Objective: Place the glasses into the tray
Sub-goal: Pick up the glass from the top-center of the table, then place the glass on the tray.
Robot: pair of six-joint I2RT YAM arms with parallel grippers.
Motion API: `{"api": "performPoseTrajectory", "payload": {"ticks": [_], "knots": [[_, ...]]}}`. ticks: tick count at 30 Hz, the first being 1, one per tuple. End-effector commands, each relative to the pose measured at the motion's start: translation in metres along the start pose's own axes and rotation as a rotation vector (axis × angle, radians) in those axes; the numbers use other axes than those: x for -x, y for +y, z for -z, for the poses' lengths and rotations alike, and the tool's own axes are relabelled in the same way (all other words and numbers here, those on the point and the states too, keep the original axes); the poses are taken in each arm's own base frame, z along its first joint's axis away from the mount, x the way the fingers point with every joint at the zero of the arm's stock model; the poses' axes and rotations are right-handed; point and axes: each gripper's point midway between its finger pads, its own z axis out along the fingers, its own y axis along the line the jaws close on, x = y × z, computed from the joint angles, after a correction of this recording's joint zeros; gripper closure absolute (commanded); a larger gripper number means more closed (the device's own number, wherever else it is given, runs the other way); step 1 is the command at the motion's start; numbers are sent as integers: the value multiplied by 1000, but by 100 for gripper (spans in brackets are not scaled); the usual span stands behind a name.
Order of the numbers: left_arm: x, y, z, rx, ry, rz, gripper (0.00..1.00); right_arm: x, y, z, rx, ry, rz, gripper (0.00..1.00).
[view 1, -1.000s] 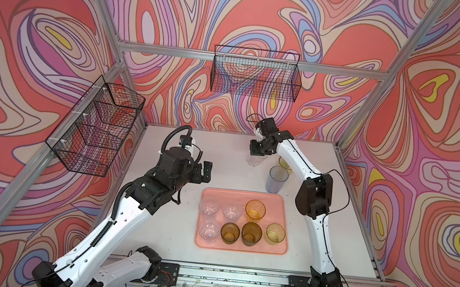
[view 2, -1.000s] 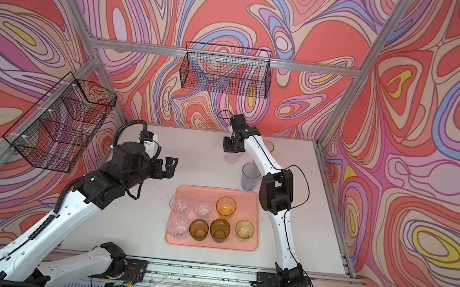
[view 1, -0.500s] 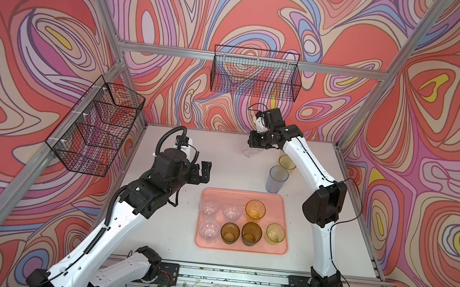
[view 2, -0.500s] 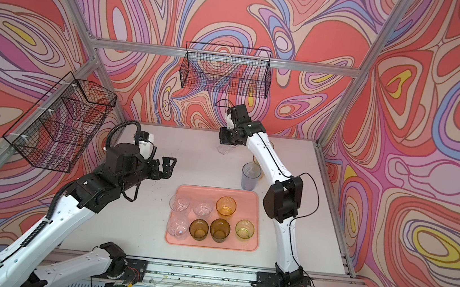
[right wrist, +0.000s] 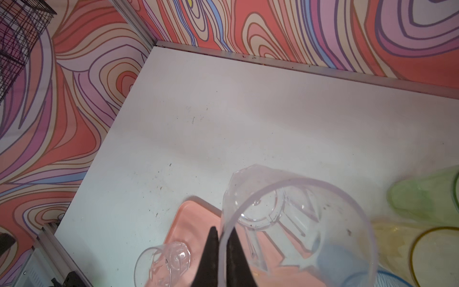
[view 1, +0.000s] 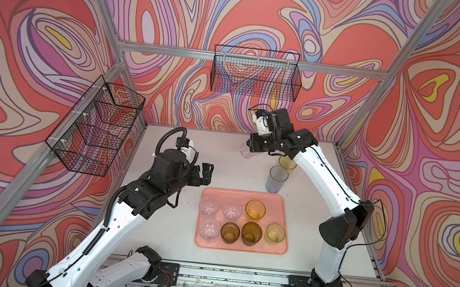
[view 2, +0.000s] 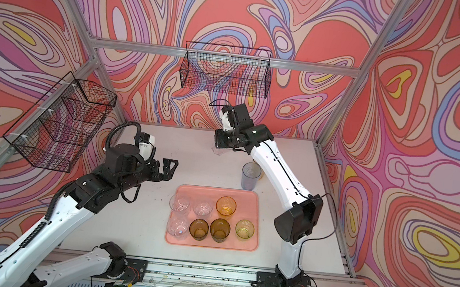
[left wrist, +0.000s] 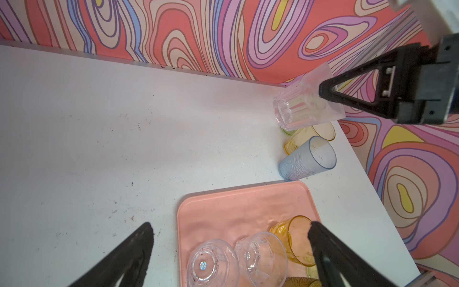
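My right gripper [view 1: 251, 149] is shut on the rim of a clear glass [view 1: 246, 153], which hangs tilted above the back of the table. The same clear glass [right wrist: 293, 218] fills the right wrist view, its rim pinched between the fingers [right wrist: 211, 248]. The salmon-pink tray [view 1: 246, 195] holds several glasses: three clear, one amber, two brown, one yellow-green. A tall blue-grey glass [view 1: 277, 179], a yellow glass [view 1: 287, 162] and a green glass [right wrist: 422, 198] stand on the table behind the tray. My left gripper [view 1: 207, 174] hovers open and empty off the tray's back left corner.
A black wire basket [view 1: 255, 75] hangs on the back wall and another wire basket [view 1: 97, 129] on the left wall. The right arm's elbow [view 1: 342, 230] stands to the right of the tray. Patterned walls close the table on three sides.
The right arm has raised the clear glass off the table and drawn back toward the front, its elbow swinging right and forward. The left arm has shifted only slightly and stays open.
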Motion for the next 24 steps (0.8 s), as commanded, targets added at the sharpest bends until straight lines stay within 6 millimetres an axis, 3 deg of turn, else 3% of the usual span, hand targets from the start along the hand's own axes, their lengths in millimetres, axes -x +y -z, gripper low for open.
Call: {"api": "performPoseTrajectory", "payload": {"ticks": [1,2,11,24], "knots": [[-15,1,6,-26,46,23,0,-3,1,16,-11,-39,-8,100],[-18,0,6,-33,51,26,0,-3,3,29,-5,-60,-8,100],[-40,-2,5,-85,105,34,0,-39,-2,63,-12,-55,-28,100],[-48,-10,-1,-142,126,84,0,-75,-15,111,-57,-79,-46,100]]}}
